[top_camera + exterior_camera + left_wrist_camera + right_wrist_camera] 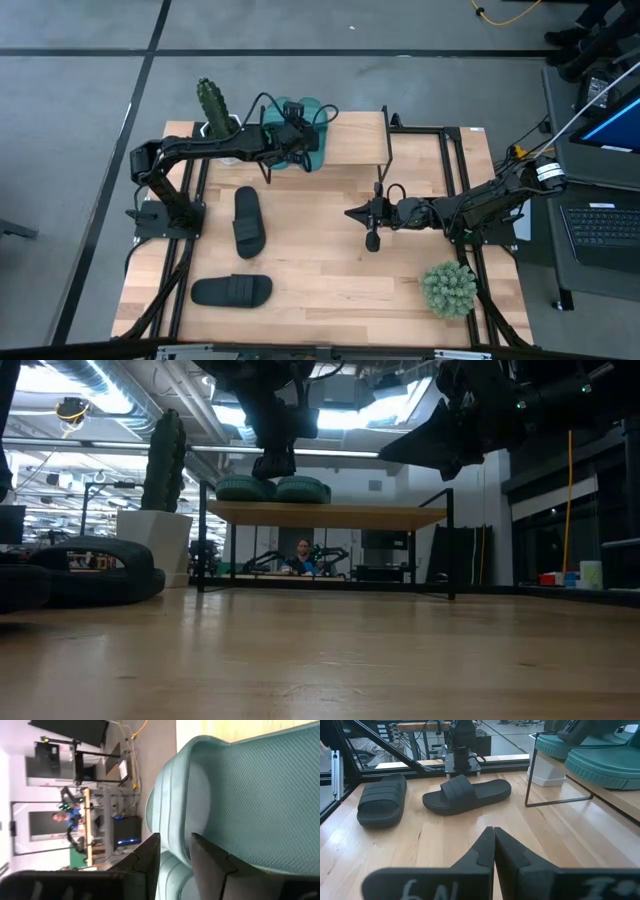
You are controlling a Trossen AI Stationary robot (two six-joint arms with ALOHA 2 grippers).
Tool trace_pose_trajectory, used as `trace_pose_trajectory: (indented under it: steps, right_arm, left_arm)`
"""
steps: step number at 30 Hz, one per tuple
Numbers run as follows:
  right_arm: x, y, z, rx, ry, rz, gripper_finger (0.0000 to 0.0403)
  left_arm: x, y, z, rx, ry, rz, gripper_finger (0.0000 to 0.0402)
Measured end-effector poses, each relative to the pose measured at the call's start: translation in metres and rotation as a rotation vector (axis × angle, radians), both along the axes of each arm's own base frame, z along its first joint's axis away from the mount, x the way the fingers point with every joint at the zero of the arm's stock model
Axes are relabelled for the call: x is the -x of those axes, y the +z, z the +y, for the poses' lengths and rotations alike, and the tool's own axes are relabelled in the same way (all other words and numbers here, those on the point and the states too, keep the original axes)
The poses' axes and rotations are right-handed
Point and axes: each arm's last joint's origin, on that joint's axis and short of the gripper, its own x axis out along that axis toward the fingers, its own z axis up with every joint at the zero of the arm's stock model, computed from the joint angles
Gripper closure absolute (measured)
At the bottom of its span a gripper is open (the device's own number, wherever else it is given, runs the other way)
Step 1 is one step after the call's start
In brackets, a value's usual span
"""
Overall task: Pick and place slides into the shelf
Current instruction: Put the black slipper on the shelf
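Two teal slides (pixel 300 118) lie side by side, soles down, on the shelf's plank top (pixel 352 140) at the far side. My left gripper (pixel 288 140) is at them, open, its fingers (pixel 147 862) astride the ribbed strap of one teal slide (pixel 250 795). Two black slides (pixel 248 221) (pixel 232 291) rest flat on the table at the left. My right gripper (pixel 352 213) hangs shut above the table's middle, holding nothing. My left gripper has the ribbed strap's edge (pixel 175 835) of a teal slide between its two fingers, one finger outside the strap and one over the footbed. I cannot tell whether they touch it. The slide lies flat on the shelf top (pixel 330 513).
A cactus in a white pot (pixel 212 105) stands by the shelf's left end. A small green plant (pixel 449 288) sits near the table's right front corner. The shelf's thin black legs (pixel 529 775) stand on the table. A person (pixel 303 557) sits in the room behind.
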Motion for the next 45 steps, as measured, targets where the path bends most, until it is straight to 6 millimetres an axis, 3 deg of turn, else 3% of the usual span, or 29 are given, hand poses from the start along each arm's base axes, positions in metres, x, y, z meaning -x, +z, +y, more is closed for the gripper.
trace_pose_trajectory:
  steps: [5,11,18,22,25,28,32,38,45]
  right_arm:
    - [0.0,0.0,0.0,0.0,0.0,0.0,0.0393]
    - [0.0,0.0,0.0,0.001,0.001,0.0,0.0393]
    - [0.0,0.0,0.0,0.004,0.001,0.001,0.0393]
    - [0.0,0.0,0.0,0.035,0.008,0.005,0.0393]
    - [0.0,0.001,0.0,0.058,0.013,0.002,0.0393]
    - [0.0,0.0,0.0,0.052,0.012,0.004,0.0393]
    - [0.002,-0.001,0.006,0.033,0.031,0.009,0.0393]
    - [0.008,-0.008,0.019,0.011,0.079,0.032,0.0393]
    - [0.015,-0.011,0.033,-0.039,0.128,0.038,0.0393]
  left_arm:
    - [-0.001,0.002,-0.009,-0.019,-0.024,0.026,0.0309]
    - [0.006,0.024,-0.029,-0.043,-0.081,-0.027,0.0321]
    - [0.034,0.07,-0.056,-0.013,-0.137,-0.264,0.033]
    - [0.059,0.093,-0.068,0.107,-0.182,-0.447,0.0332]
    - [0.078,0.099,-0.075,0.237,-0.234,-0.52,0.0333]
    - [0.094,0.091,-0.083,0.316,-0.252,-0.558,0.0333]
    - [0.111,0.062,-0.094,0.388,-0.239,-0.598,0.0333]
    - [0.129,0.016,-0.117,0.473,-0.299,-0.719,0.0333]
    - [0.143,-0.019,-0.142,0.577,-0.383,-0.789,0.0333]
